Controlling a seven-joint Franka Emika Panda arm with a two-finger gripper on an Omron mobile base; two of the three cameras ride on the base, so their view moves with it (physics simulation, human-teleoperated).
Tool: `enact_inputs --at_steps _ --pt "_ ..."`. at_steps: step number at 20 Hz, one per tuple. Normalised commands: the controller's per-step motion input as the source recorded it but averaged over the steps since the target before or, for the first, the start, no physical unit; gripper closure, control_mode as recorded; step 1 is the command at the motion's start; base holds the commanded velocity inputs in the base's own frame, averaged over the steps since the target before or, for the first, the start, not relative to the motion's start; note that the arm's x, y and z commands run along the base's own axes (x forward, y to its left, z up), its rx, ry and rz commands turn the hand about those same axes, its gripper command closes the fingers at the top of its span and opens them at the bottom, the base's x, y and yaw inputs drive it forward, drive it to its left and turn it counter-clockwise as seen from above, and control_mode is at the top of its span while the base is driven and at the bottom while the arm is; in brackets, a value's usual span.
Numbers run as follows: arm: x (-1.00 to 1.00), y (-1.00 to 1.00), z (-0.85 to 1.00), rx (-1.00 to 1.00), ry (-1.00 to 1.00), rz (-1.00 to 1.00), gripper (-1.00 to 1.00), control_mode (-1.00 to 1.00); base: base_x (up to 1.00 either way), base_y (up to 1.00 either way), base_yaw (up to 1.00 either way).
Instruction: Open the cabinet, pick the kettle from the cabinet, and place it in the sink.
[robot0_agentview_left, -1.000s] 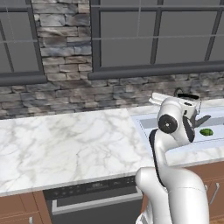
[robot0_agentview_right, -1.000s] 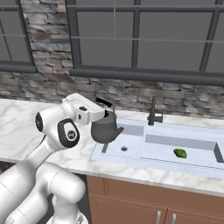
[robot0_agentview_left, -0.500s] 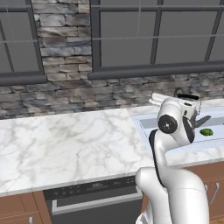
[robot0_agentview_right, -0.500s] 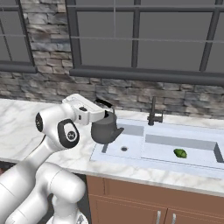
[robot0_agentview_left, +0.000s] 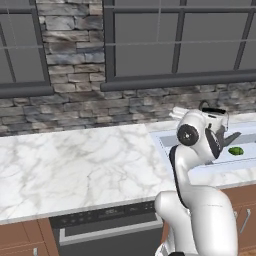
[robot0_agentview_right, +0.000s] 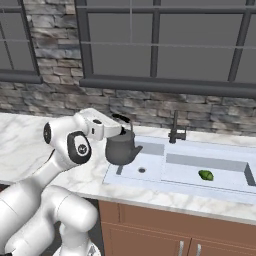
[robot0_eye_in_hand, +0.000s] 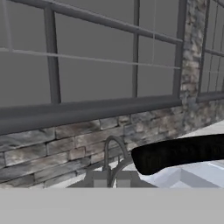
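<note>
Your gripper (robot0_agentview_right: 121, 131) is clamped on the kettle (robot0_agentview_right: 120, 149) handle, seemingly holding it above the sink's (robot0_agentview_right: 150, 175) left end.

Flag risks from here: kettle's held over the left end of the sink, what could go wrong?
1. The tool grips the kettle by its arched handle alone, so the body may swing or tilt as it goes down.
2. The kettle hangs near the sink's left rim; released here it could catch the edge and end up on the marble counter.
3. Its spout points toward the faucet; moving right risks a knock.
</note>
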Motion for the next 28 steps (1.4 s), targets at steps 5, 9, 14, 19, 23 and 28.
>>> enact_inputs --at_steps 5,9,14,19,23,28 --pt "0.42 -0.08 -0.08 0.00 0.33 -0.01 1.00 -1.00 0.00 0.00 0.00" --pt "0.33 0.00 -0.13 -0.01 0.10 0.05 1.00 -1.00 0.00 0.00 0.00" --pt "0.18 -0.01 -0.22 0.08 -0.05 0.13 1.00 -1.00 0.00 0.00 0.00" --pt "0.10 -0.02 -0.29 0.17 -0.13 0.16 1.00 -1.00 0.00 0.00 0.00" --pt "0.15 -0.13 -0.28 0.17 -0.12 0.15 1.00 -1.00 0.00 0.00 0.00" --pt "0.27 -0.09 -0.21 0.02 -0.10 0.12 1.00 -1.00 0.00 0.00 0.00"
